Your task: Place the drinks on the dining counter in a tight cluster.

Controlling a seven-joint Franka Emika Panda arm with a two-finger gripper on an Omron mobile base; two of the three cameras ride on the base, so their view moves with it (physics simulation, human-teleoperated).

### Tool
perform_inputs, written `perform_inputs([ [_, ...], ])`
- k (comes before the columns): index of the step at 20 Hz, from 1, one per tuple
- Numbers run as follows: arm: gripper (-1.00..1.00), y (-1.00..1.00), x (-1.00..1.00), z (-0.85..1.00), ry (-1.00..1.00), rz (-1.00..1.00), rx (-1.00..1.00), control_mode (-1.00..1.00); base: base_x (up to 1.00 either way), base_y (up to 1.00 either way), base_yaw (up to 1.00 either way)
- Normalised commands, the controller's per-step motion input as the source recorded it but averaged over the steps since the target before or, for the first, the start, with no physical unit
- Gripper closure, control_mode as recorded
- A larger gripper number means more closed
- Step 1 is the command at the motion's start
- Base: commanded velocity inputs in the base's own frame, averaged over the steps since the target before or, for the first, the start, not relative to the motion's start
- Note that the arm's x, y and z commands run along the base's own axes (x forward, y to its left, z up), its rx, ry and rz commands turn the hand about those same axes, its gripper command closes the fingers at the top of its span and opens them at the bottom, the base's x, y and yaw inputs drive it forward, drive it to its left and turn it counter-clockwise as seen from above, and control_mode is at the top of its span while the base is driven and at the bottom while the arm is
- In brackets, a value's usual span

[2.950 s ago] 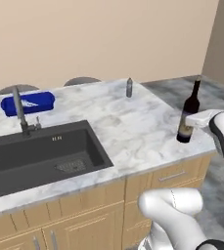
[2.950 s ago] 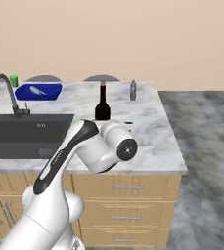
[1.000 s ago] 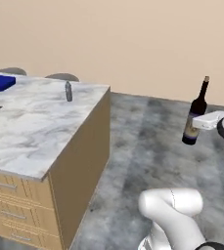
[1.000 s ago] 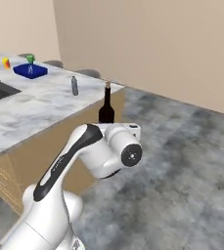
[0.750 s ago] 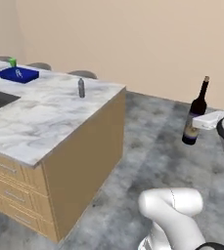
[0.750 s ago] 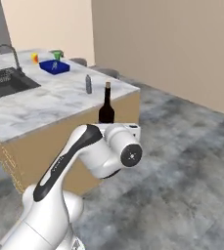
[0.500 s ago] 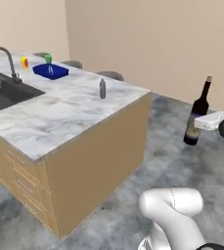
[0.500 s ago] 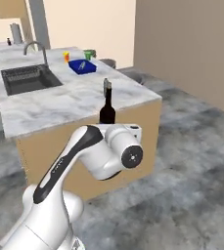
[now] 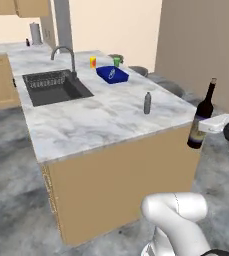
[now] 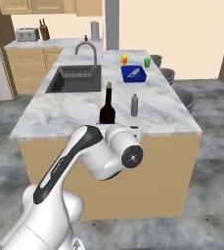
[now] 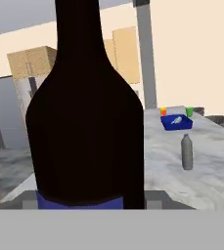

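Marble dining counter [image 9: 86,122] carries small grey bottle [image 9: 147,103], blue tray [image 9: 112,74], yellow cup [image 9: 93,62], green cup [image 9: 116,61]

Blue shallow tray [image 9: 112,74] sits nr yellow cup [image 9: 93,62] & green cup [image 9: 116,61]; silver toaster [image 10: 24,34], knife block [image 10: 44,33] at back.

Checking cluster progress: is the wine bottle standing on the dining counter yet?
No, the wine bottle hangs in the gripper beyond the dining counter edge, over the floor.
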Motion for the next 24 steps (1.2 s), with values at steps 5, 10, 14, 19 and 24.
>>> perform_inputs([
  [5,1.00,0.00,0.00,0.00,0.00,0.00,0.00,1.00,0.72,-0.91,0.57],
  [10,1.00,0.00,0.00,0.00,0.00,0.00,0.00,1.00,0.37,-0.98,0.28],
  [14,1.00,0.00,0.00,0.00,0.00,0.00,0.00,1.00,0.46,-0.67,0.15],
  [19,1.00,0.00,0.00,0.00,0.00,0.00,0.00,1.00,0.76,-0.26,0.04],
  [24,1.00,0.00,0.00,0.00,0.00,0.00,0.00,1.00,0.92,-0.08,0.10],
])
